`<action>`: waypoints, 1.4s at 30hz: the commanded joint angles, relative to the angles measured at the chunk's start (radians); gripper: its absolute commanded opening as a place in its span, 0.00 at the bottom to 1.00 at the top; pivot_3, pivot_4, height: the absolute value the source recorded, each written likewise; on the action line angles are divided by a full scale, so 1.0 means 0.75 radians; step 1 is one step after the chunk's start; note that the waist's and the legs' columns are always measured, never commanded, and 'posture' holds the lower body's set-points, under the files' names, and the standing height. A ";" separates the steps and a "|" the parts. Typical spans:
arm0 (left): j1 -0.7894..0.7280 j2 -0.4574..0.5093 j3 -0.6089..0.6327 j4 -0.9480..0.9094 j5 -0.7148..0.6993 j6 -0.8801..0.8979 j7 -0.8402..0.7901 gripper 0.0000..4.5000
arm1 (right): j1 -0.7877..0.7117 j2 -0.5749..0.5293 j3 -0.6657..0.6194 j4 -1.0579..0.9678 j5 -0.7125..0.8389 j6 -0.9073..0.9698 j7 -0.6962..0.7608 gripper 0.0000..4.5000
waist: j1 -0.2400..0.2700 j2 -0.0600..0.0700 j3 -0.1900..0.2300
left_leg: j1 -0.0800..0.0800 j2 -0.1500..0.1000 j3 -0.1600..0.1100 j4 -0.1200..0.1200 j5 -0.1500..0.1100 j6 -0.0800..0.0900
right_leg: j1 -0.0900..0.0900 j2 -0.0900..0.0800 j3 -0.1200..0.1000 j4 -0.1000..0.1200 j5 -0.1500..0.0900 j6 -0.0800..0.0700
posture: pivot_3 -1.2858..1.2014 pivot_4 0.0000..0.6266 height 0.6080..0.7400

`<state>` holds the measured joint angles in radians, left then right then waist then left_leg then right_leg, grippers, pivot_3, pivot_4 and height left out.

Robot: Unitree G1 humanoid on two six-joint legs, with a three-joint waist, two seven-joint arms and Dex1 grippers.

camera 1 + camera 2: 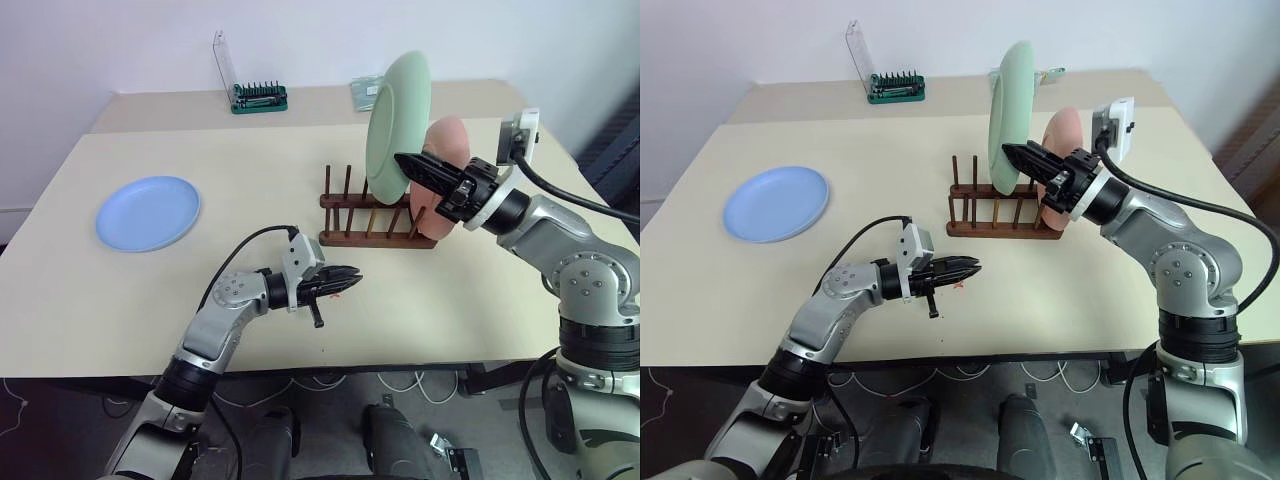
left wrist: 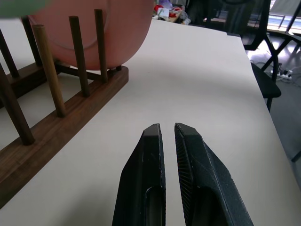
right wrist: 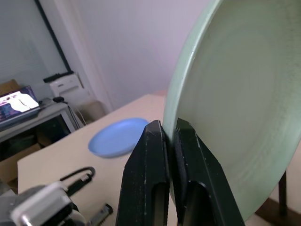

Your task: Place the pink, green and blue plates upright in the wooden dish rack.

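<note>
My right gripper (image 1: 408, 163) is shut on the lower rim of the green plate (image 1: 397, 120), which it holds upright in the air just above the wooden dish rack (image 1: 375, 213). The pink plate (image 1: 447, 150) stands upright at the rack's right end, partly behind my right hand. Over on the table's left side, the blue plate (image 1: 148, 212) lies flat. My left gripper (image 1: 352, 279) hovers low over the table in front of the rack, pointing right, shut with nothing in it. In the right wrist view the green plate's (image 3: 244, 108) rim sits between the fingers (image 3: 146, 160).
A green tray of upright bits (image 1: 259, 96) with a clear lid stands at the back of the table. A small packet (image 1: 364, 92) lies near it, behind the green plate. The table's front edge runs just below my left arm.
</note>
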<state>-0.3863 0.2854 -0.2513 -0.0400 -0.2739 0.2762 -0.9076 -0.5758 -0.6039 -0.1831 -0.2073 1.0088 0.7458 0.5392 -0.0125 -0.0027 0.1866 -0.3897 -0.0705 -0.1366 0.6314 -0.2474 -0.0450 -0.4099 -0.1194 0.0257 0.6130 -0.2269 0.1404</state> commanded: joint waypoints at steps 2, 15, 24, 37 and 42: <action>0.002 0.006 0.021 -0.042 -0.020 -0.007 0.004 0.10 | 0.007 0.014 -0.007 0.011 -0.034 0.013 0.019 0.01 | -0.001 0.000 0.000 | 0.000 0.000 0.000 0.000 0.000 0.000 | 0.000 0.000 0.000 0.000 0.000 0.000 | 0.52 0.24 1.00; 0.007 0.009 0.019 -0.049 -0.021 -0.010 0.008 0.10 | 0.003 0.050 -0.014 0.047 -0.098 0.029 0.028 0.33 | -0.002 0.000 0.000 | 0.000 0.000 0.000 0.000 0.000 0.000 | 0.000 0.000 0.000 0.000 0.000 0.000 | 0.52 0.24 1.00; 0.018 0.008 0.031 -0.052 -0.017 -0.034 0.044 0.10 | -0.007 0.034 0.002 -0.033 -0.165 0.010 0.037 0.88 | -0.002 0.000 0.000 | 0.000 0.000 0.000 0.000 0.000 0.000 | 0.000 0.000 0.000 0.000 0.000 0.000 | 0.52 0.24 1.00; -0.034 -0.035 0.115 0.033 0.051 -0.179 0.209 0.10 | -0.106 -0.188 -0.107 -0.187 -0.333 -0.040 0.023 0.88 | 0.003 0.000 0.000 | -0.001 0.000 0.000 0.000 0.000 0.000 | 0.000 0.000 0.000 -0.001 0.000 0.000 | 0.52 0.24 1.00; -0.104 -0.044 0.253 0.084 0.007 -0.198 0.300 0.10 | -0.076 -0.226 -0.067 -0.225 -0.398 -0.059 0.044 0.88 | -0.003 -0.001 0.000 | -0.001 0.000 0.000 0.000 0.000 0.000 | 0.000 0.000 0.000 -0.001 0.000 0.000 | 0.52 0.24 1.00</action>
<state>-0.4602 0.2435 -0.0951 0.0398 -0.2505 0.1537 -0.6906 -0.6296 -0.7626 -0.2348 -0.3383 0.7292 0.7273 0.5661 -0.0146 -0.0033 0.1869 -0.3902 -0.0704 -0.1364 0.6313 -0.2474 -0.0450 -0.4103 -0.1194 0.0256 0.6124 -0.2269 0.1406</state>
